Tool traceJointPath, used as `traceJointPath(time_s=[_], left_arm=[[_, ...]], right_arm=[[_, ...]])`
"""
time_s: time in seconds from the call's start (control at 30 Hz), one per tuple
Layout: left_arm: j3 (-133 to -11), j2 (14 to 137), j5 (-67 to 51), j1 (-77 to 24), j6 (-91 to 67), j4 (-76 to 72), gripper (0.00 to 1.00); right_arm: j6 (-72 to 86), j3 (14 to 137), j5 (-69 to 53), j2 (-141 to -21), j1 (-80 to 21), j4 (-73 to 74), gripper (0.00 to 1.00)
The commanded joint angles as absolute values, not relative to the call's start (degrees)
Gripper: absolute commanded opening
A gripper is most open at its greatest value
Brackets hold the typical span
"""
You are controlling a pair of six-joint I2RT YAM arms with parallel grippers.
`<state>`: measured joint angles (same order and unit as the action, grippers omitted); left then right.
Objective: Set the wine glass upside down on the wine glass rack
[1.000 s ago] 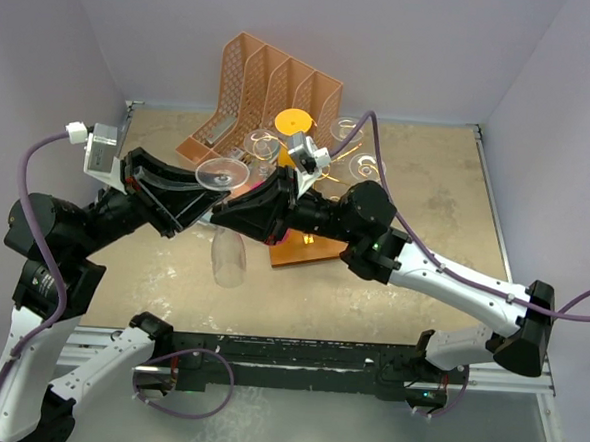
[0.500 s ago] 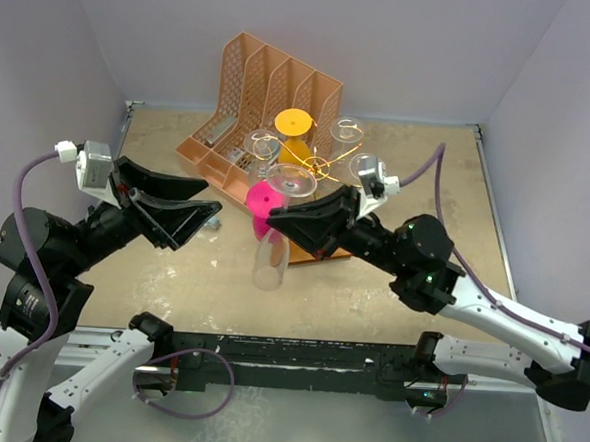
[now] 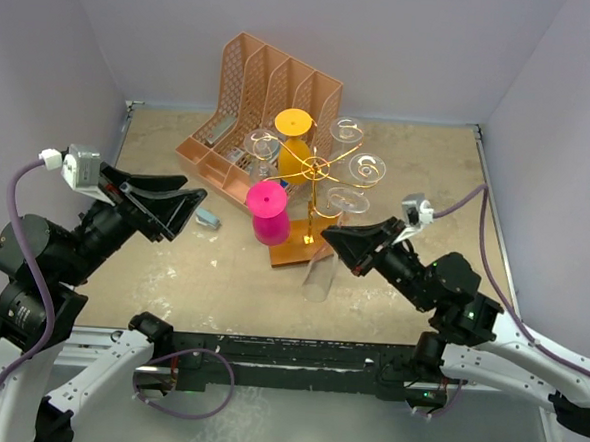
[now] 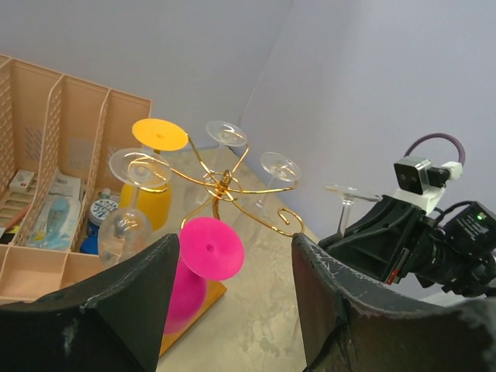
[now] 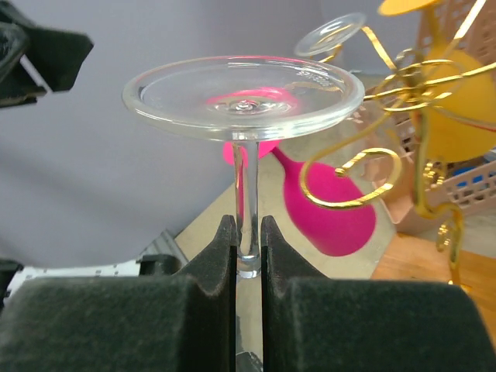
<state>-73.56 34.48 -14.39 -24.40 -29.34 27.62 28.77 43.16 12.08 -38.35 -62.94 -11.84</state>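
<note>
The clear wine glass hangs upside down, foot up, with my right gripper shut on its stem. From above, its bowl hangs below the right gripper, just in front of and to the right of the wine glass rack. The rack is gold wire on a brown wooden base. In the right gripper's view, a free curled arm shows close to the right of the stem. My left gripper stands open and empty to the left of the rack, and in its own view the left gripper faces it.
A pink glass, a yellow glass and clear glasses hang upside down on the rack. The peach slotted file organizer stands behind it at the back left. A small grey-blue object lies on the table near the left gripper.
The left gripper let go of the glass, opened and drew back to the left. The right gripper carried the glass rightward and nearer, to the rack's front right.
</note>
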Motion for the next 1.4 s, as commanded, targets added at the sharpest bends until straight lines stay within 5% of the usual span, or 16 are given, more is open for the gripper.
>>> traceJointPath(time_s=[0.0, 0.43, 1.37], left_arm=[[-73.8, 34.1, -10.6, -24.3, -28.9, 26.6, 0.57], [-73.7, 34.2, -8.6, -24.3, -29.0, 26.6, 0.57], [-74.4, 34.2, -8.0, -24.3, -28.6, 27.1, 0.57]], right_arm=[[32.1, 40.7, 24.1, -33.0, -62.9, -11.9, 0.0], [34.5, 38.8, 34.4, -39.7, -62.9, -12.1, 0.0], [25.5, 37.0, 33.9, -46.7, -62.9, -28.5, 0.0]])
